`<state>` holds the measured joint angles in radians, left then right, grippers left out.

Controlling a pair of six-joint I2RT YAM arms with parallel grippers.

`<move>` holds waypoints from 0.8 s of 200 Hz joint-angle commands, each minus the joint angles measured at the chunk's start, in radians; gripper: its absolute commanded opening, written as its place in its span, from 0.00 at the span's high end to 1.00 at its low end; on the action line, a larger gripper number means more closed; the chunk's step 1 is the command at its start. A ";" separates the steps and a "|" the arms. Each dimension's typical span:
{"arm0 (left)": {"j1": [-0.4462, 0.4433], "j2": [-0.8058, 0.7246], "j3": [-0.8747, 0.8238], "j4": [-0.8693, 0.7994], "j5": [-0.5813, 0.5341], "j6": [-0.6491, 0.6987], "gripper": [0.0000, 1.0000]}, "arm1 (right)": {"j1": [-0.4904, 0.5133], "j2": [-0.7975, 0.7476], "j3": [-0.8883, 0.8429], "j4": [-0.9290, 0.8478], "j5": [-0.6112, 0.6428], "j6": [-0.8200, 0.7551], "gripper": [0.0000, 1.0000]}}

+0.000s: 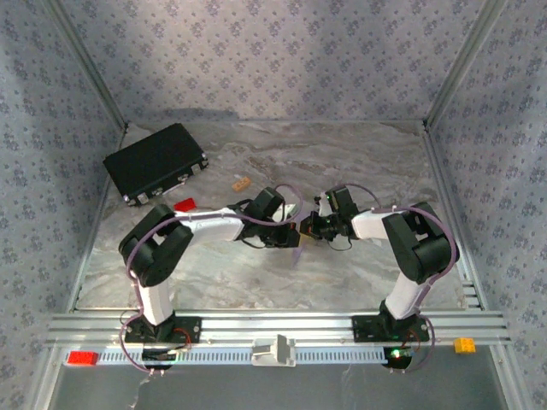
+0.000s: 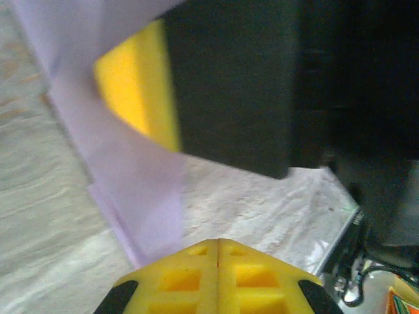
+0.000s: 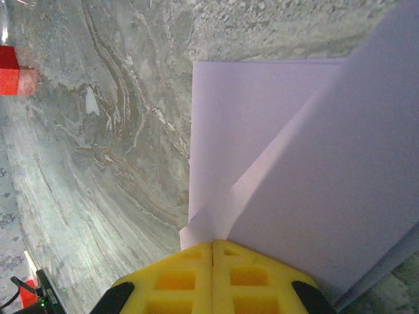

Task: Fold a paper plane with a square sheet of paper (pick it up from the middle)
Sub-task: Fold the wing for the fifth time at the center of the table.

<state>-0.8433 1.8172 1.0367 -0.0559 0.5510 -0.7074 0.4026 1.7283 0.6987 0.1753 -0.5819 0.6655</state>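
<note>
The case (image 1: pixel 155 162) lies back left on the table (image 1: pixel 359 162), the sheet (image 3: pixel 262 131) mid-table, right of it.

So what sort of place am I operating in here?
Looks like a purpose-built robot test cell, probably a lab: marble-patterned tabletop, patterned walls boxing it in, aluminium mounting rail along the near edge.

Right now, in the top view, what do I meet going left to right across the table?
Black case → tan block → left gripper → right gripper. The paper, pinched by both, overlaps them, so it's left out.
</note>
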 commanded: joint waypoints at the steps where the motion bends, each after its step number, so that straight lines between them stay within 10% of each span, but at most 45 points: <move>1: -0.025 -0.010 0.034 -0.010 0.078 -0.002 0.98 | -0.009 0.024 -0.029 -0.059 0.080 0.004 0.95; 160: -0.042 0.089 -0.001 -0.088 0.067 0.054 0.98 | -0.014 0.031 -0.043 -0.066 0.094 0.008 0.95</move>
<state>-0.8795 1.9137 1.0634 -0.1097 0.6353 -0.6861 0.4015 1.7283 0.6949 0.1814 -0.5823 0.6697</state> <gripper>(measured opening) 0.045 0.052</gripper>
